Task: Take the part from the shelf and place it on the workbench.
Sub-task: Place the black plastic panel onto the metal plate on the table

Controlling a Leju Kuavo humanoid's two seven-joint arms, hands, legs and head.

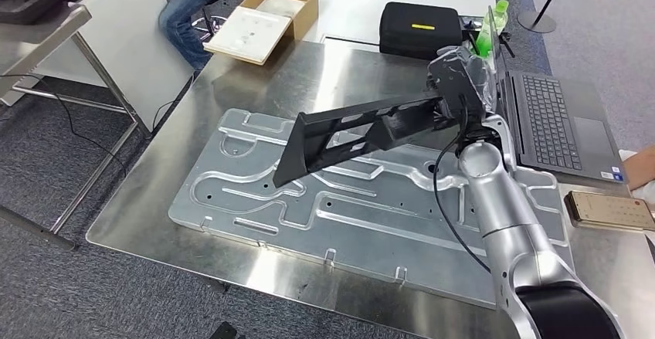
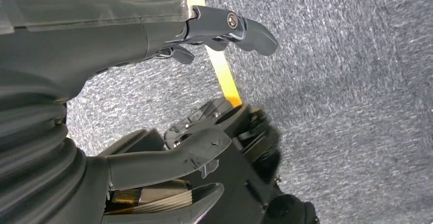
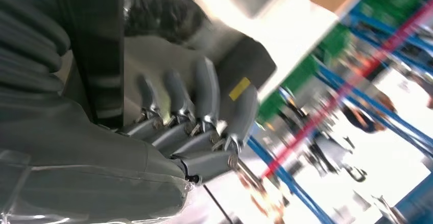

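Head view: I have the right hand (image 1: 457,84) out over the far right of the bench (image 1: 255,88), open at the black part's right end. The part juts left from the hand, tilted, its left end lowest and just above the grey moulded tray (image 1: 232,200) that lies on the bench; I cannot tell whether it touches. A laptop (image 1: 552,123) and a black case (image 1: 417,26) sit close by on the right and far side. I judge this the placing step: the next move calls for lowering the part level and clear of the laptop. Left wrist view: the left hand (image 2: 204,96) hangs over grey carpet, fingers apart, holding nothing. Right wrist view, blurred: the fingers (image 3: 196,106) stand open, clear of the part's black bar.
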